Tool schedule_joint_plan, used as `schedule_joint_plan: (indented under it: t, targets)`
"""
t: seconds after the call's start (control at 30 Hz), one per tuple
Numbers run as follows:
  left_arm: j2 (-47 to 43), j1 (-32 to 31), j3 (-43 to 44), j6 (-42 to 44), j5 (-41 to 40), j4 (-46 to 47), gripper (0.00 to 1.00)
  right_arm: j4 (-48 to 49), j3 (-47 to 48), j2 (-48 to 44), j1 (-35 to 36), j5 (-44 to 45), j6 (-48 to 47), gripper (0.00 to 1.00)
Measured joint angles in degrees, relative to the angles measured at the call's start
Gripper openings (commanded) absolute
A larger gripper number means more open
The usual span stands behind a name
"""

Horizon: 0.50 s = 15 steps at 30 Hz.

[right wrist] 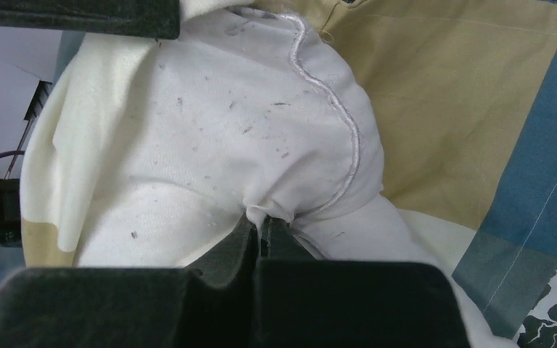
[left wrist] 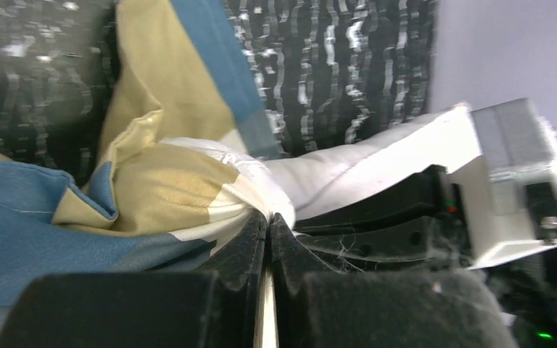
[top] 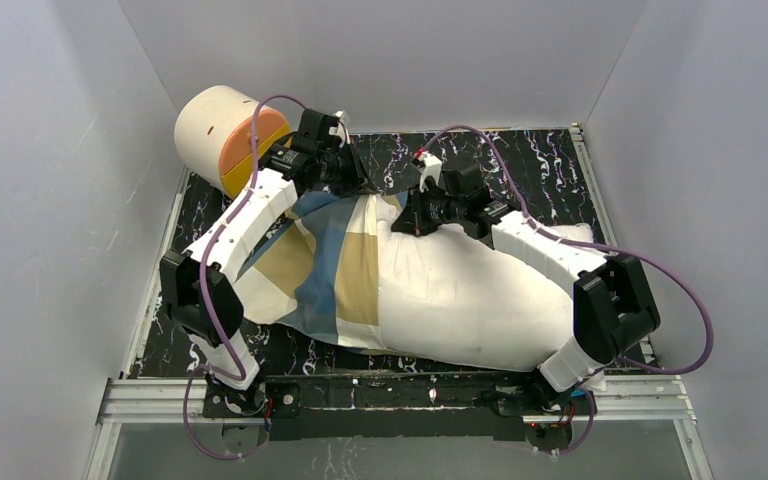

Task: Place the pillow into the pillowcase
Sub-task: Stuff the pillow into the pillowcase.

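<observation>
The white pillow lies across the middle of the table, its left end inside the blue, tan and cream pillowcase. My left gripper is at the far edge of the pillowcase. In the left wrist view it is shut on a bunched cream and tan fold of the pillowcase. My right gripper is at the pillow's far edge, just right of the case opening. In the right wrist view it is shut on a pinch of the pillow beside its seam, with the pillowcase behind.
A cream-and-orange cylinder stands at the back left, close behind the left arm. The black marbled mat is bounded by grey walls on three sides and a metal rail at the near edge. The right arm's wrist is close to my left gripper.
</observation>
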Motion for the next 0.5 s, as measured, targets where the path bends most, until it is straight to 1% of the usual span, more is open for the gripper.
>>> schedule_joint_plan:
  t: [0.13, 0.2, 0.3, 0.4, 0.5]
  targets:
    - [-1.0, 0.0, -4.3, -6.3, 4.3, 7.7, 0.0, 0.8, -0.7, -0.9, 0.3, 2.4, 1.1, 0.01]
    - [-1.2, 0.0, -5.9, -7.1, 5.1, 9.4, 0.0, 0.8, -0.7, -0.8, 0.6, 3.2, 1.5, 0.01]
    - [-1.2, 0.0, -5.2, -4.4, 3.2, 7.0, 0.01, 1.0, -0.8, -0.7, 1.7, 4.4, 1.8, 0.01]
    - [-1.0, 0.0, -3.1, -2.3, 1.6, 3.4, 0.08, 2.3, -1.6, -0.7, 2.9, 5.4, 1.8, 0.01]
    - [-0.8, 0.0, -3.3, -4.2, 4.1, 5.5, 0.1, 3.3, -2.4, -0.6, 3.6, 5.8, 1.8, 0.01]
